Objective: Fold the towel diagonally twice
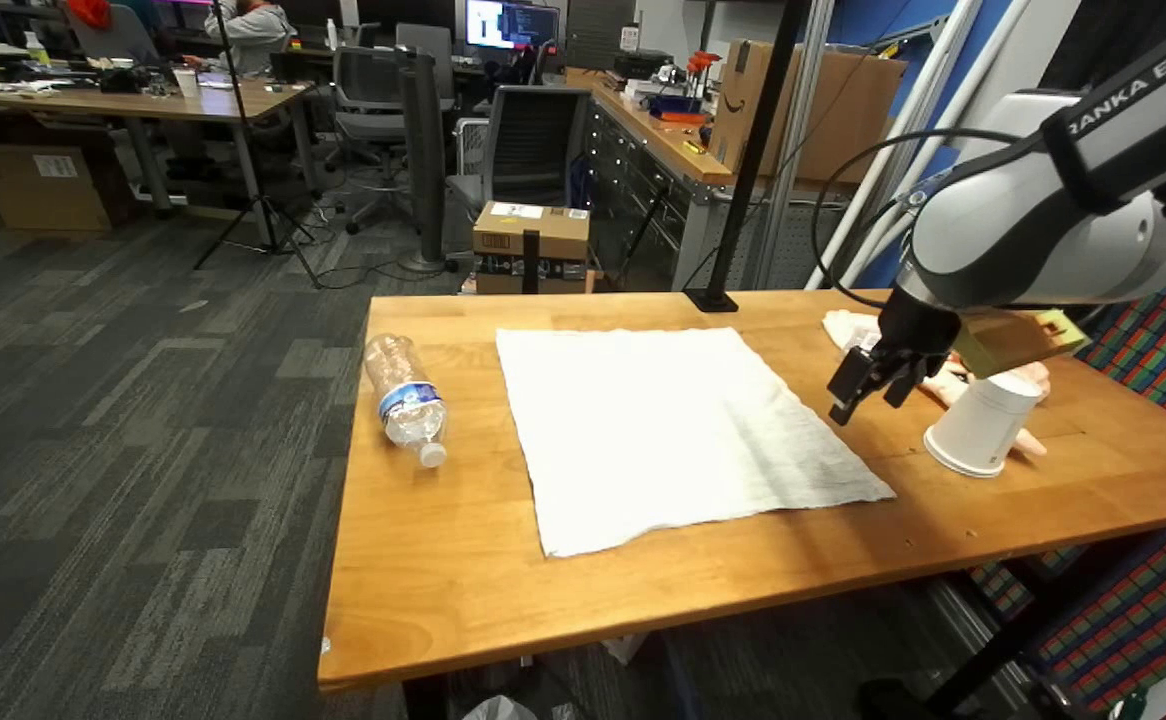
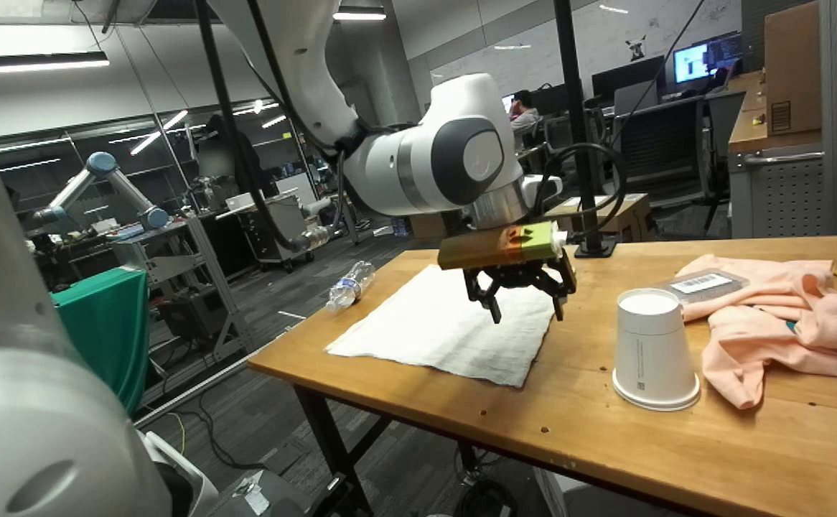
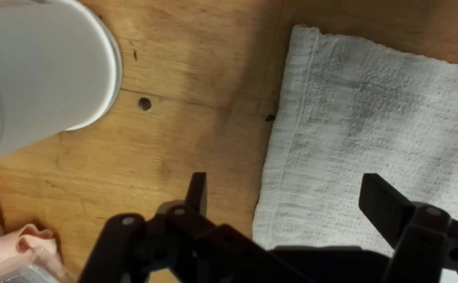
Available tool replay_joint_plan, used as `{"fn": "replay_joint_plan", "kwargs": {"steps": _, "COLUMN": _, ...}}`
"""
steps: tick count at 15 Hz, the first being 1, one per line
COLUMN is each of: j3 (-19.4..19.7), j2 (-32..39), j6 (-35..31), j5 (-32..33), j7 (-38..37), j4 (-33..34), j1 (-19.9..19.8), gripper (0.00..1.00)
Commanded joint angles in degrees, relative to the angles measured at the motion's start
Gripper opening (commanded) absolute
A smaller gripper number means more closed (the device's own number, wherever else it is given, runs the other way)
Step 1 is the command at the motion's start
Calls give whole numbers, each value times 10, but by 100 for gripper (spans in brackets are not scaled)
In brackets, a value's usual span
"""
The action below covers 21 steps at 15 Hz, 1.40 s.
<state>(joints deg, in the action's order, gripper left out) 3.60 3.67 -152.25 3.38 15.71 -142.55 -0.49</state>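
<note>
Tool (image 3: 284,181) spread wide, holding nothing, hanging above edge of flat towel (image 3: 362,129).

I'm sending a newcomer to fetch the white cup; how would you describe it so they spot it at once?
Find the wooden table, then the white towel spread flat on it. In an exterior view, the cup stands between that towel and the crumpled peach cloth. It is upside down, wide end on the table: smooth, tapering and tall, unlike its limp fabric neighbours.
</note>
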Motion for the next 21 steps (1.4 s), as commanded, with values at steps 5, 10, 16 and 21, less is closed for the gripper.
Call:
{"fn": "replay_joint_plan", "kwargs": {"steps": 5, "j3": -17, "j2": 12, "j6": -103, "j5": 82, "j7": -152, "j4": -88, "j1": 24, "gripper": 100}}
{"fn": "replay_joint_plan", "kwargs": {"steps": 10, "j3": -10, "j2": 14, "j6": -112, "j5": 150, "j7": -233, "j4": -102, "j1": 35, "gripper": 100}}
{"fn": "replay_joint_plan", "kwargs": {"steps": 16, "j3": -17, "j2": 20, "j6": -110, "j5": 145, "j7": -244, "j4": -104, "j1": 35, "gripper": 62}}
{"fn": "replay_joint_plan", "kwargs": {"steps": 21, "j3": -17, "j2": 16, "j6": -100, "j5": 165, "j7": -261, "j4": -105, "j1": 47, "gripper": 23}}
